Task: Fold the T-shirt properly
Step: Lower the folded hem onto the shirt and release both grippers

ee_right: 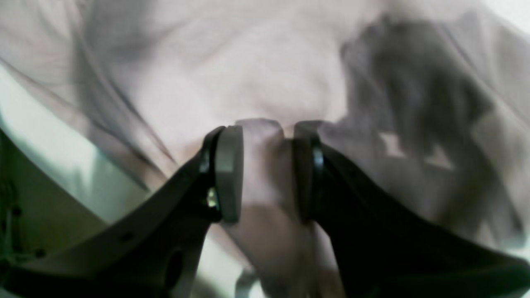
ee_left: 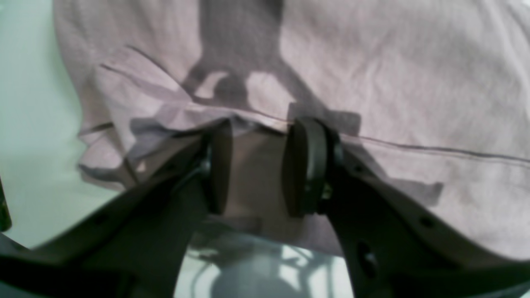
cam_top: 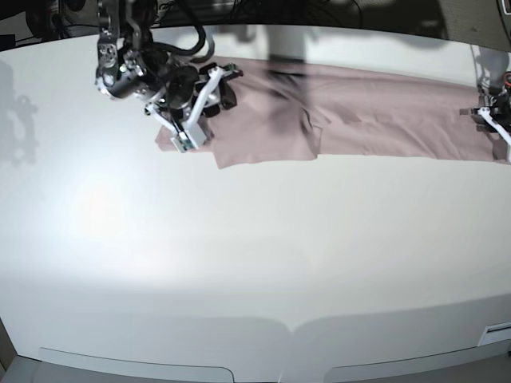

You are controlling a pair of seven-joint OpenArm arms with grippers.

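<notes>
The dusty-pink T-shirt [cam_top: 359, 112] lies stretched in a long band across the far part of the white table [cam_top: 255, 263]. My right gripper [cam_top: 184, 140] is at its left end in the base view. In the right wrist view the gripper [ee_right: 267, 140] is part open over the T-shirt [ee_right: 248, 62]. My left gripper [cam_top: 489, 120] is at the shirt's right end, near the frame edge. In the left wrist view the gripper [ee_left: 260, 157] has a hemmed edge of the T-shirt [ee_left: 393, 82] between its pads.
Dark cables and arm mounts [cam_top: 120, 16] run along the back edge of the table. The table's front edge [cam_top: 263, 367] is near the bottom of the base view.
</notes>
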